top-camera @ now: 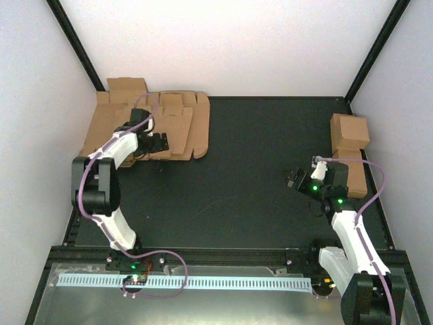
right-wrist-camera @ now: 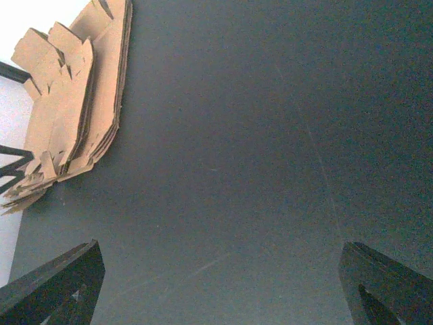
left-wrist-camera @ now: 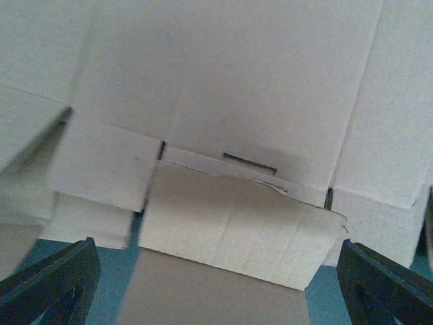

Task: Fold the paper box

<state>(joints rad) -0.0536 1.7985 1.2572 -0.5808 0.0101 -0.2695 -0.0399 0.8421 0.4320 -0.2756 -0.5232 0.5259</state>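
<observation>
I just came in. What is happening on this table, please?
The left claw is open and hovers close above the top sheet of a stack of flat cardboard sheets at the far left, holding nothing. The right claw, also open and empty, hangs over the black table on the right, near some folded cartons. No sheet is being folded yet.

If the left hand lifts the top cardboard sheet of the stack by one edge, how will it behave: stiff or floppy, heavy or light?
The top cardboard sheet looks thin and flat, so probably light. Its crease lines and cut flaps suggest it may bend there rather than stay rigid. Its matte surface likely gives the open left hand fair grip.
</observation>
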